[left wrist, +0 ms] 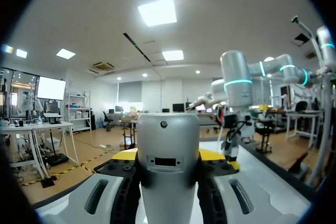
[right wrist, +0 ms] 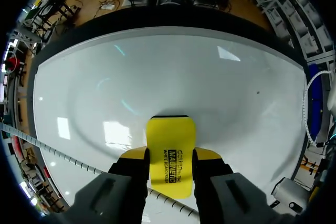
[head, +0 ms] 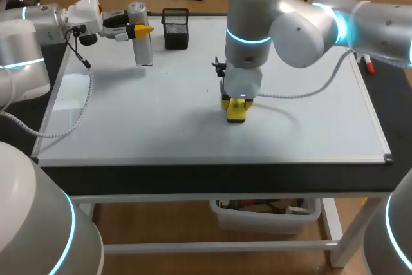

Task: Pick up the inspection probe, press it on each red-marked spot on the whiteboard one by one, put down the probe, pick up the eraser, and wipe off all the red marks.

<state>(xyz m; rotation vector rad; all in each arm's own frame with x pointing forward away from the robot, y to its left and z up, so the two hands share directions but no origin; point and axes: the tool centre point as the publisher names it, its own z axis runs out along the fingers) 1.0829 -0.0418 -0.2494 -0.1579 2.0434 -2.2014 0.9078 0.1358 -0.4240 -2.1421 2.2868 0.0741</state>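
Note:
My left gripper is shut on the inspection probe, a silver-white cylinder held upright over the whiteboard's back left. In the left wrist view the probe fills the space between the yellow fingertips. Whether its lower end touches the board I cannot tell. My right gripper points straight down at the board's middle, shut on the yellow eraser, which rests on the surface. The right wrist view shows the eraser clamped from both sides on the whiteboard. No red marks show on the board.
A black mesh pen holder stands at the back of the board, just right of the probe. A red marker lies beyond the board's right edge. A coiled cable hangs beside the right gripper.

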